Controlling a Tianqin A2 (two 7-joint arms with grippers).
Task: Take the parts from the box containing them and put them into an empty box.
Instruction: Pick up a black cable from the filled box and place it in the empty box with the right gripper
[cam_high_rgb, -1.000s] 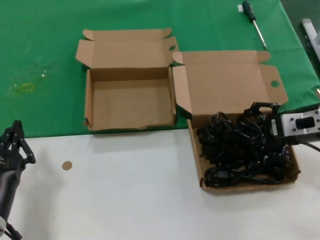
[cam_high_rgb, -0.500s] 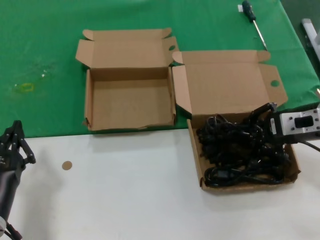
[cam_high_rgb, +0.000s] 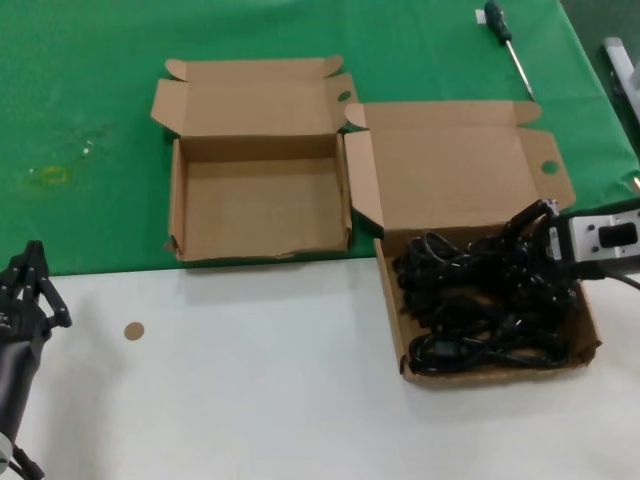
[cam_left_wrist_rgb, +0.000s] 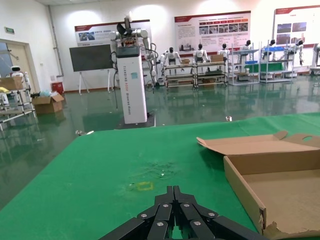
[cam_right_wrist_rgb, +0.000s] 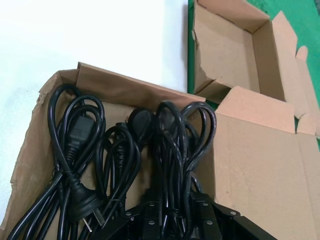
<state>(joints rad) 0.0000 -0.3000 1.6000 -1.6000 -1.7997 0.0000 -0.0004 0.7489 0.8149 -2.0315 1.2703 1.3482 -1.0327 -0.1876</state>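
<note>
Black power cords fill the wider box, the right hand clenched on 1 bundle; no readable writing.

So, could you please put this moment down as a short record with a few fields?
source box: larger box, open, holding a tangle of black power cords
target box: smaller box, open, nothing inside
right gripper: at the far right corner of the larger box, in the cords; a bundle rises between its fingers in the right wrist view
left gripper: parked low at the left edge, shut
other: screwdriver on the green cloth
</note>
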